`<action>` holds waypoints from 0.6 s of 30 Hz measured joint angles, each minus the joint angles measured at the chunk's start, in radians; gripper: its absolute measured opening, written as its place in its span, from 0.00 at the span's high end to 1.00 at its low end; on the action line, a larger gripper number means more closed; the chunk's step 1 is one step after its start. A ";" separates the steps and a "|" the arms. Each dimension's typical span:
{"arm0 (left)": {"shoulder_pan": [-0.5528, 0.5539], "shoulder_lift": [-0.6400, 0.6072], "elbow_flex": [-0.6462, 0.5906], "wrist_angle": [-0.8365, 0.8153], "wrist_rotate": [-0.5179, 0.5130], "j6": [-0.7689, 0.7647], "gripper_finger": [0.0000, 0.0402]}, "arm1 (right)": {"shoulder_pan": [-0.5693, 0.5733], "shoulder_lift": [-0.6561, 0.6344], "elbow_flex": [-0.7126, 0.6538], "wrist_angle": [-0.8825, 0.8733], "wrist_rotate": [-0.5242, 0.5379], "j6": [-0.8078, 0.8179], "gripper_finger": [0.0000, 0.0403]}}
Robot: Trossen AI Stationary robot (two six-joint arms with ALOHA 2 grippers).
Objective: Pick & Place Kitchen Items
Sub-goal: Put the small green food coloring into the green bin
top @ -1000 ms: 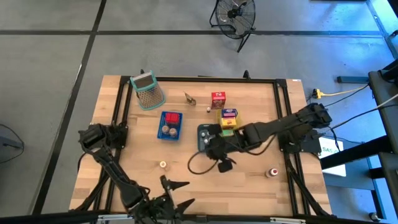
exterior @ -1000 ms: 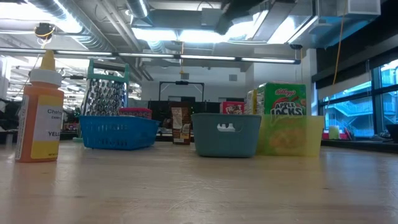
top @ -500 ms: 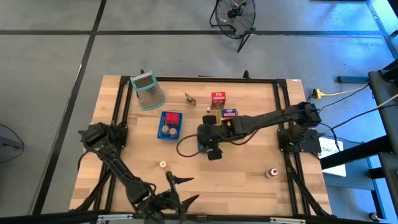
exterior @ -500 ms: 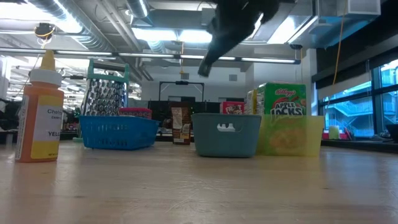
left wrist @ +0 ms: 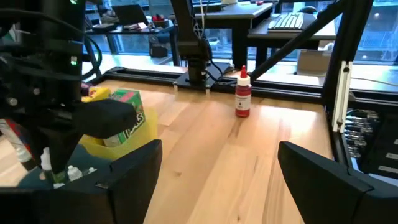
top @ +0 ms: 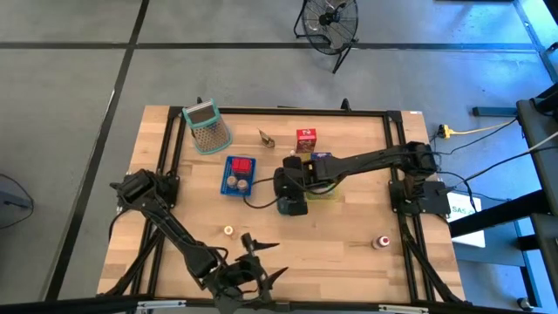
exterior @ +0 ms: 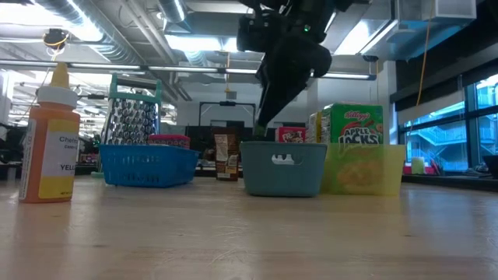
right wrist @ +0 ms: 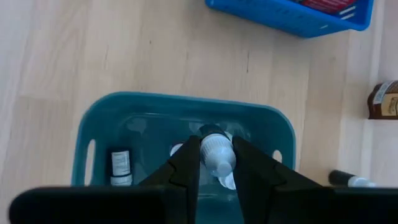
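My right gripper (top: 292, 202) reaches from the table's right to the grey-blue tray (right wrist: 93, 134) at mid-table and is shut on a small white-capped bottle (right wrist: 217, 154). In the low view its fingers (exterior: 263, 124) reach down to the tray's rim (exterior: 282, 145). Another small bottle (right wrist: 120, 165) and white pieces lie on the tray floor. My left gripper (top: 259, 262) waits open near the table's near edge. A red-capped bottle (left wrist: 242, 93) stands on its base toward the near right corner. An orange squeeze bottle stands on the bare wood. My right gripper pinches the small bottle between its two fingers just below the white cap (right wrist: 217, 144). The fingers come from above, pointing down. The bottle stands upright in the hold, cap up, over the inside of the grey-blue tray; whether its bottom touches the tray floor is hidden.
A blue tray (top: 238, 174) with a red carton and round pieces sits left of the grey-blue one. A yellow tray with a green carton (left wrist: 124, 109) sits right of it. The grater (top: 207, 126), a red carton (top: 305, 139) and a blue-purple carton (top: 321, 159) stand farther back.
My right gripper has moved from the near middle of the table toward the far-left, over the grey-blue tray, and has come down until its fingers reach the rim. My left gripper has drifted a little toward the table's right along the near edge.
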 joint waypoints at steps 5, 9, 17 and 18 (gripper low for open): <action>-0.011 0.000 0.000 -0.036 -0.004 -0.057 0.21 | -0.007 0.000 0.000 0.000 -0.006 -0.013 0.80; -0.016 0.000 0.000 -0.051 -0.008 -0.101 0.21 | -0.007 0.000 0.000 0.002 -0.021 -0.017 0.80; -0.017 0.000 0.000 -0.066 -0.007 -0.147 0.21 | 0.010 0.006 0.000 0.000 -0.023 -0.016 0.80; -0.017 0.000 0.000 -0.066 -0.007 -0.147 0.21 | 0.013 0.006 0.000 -0.001 -0.023 -0.015 0.80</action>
